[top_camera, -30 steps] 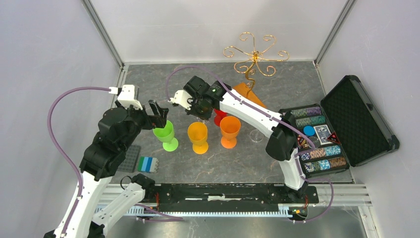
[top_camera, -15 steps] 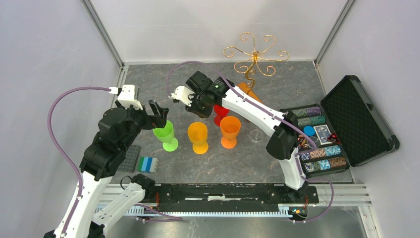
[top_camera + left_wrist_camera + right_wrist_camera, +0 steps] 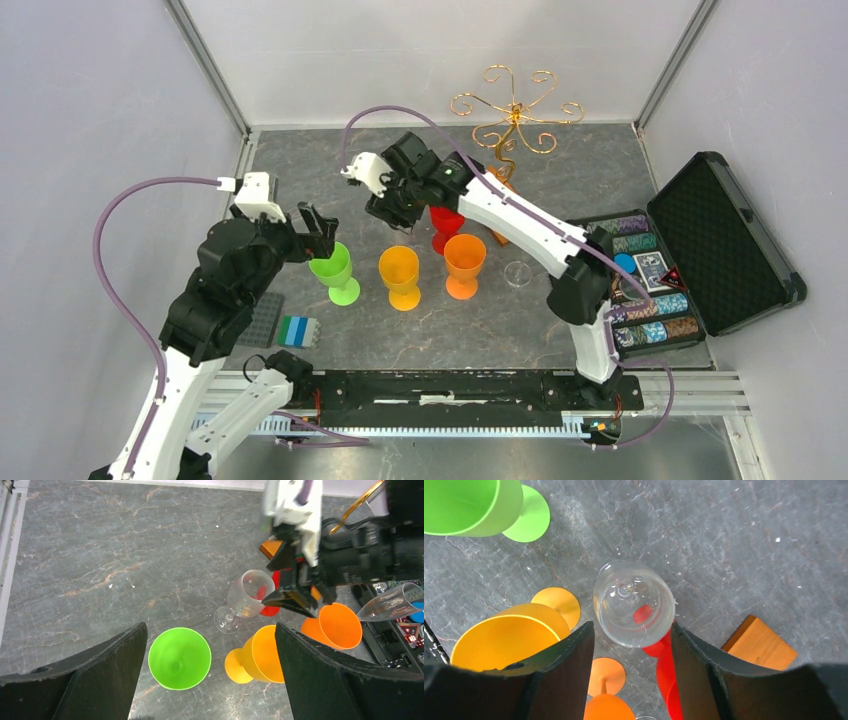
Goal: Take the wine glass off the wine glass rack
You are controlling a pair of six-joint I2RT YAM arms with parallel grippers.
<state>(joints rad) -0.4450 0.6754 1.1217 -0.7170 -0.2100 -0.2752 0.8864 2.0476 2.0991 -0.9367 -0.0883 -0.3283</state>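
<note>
Upward in the top view went the right end effector [image 3: 392,208] over the last second. Off the rack [image 3: 514,117], the wine glass [image 3: 634,602] stood upright on the counter [image 3: 300,170], mid-frame in the right wrist view, between that end effector's wide-spread fingers [image 3: 564,670]. Whether they touched it could not be told. A red cup [image 3: 446,220] sat just beside the glass. Two orange cups [image 3: 401,270] stood lower in the frame, and a green cup [image 3: 333,268] at left under the wide-open left end effector [image 3: 210,625].

Clear wine glass [image 3: 634,605], upright beside red cup [image 3: 666,675], gold wine glass rack [image 3: 514,116] standing well behind
</note>
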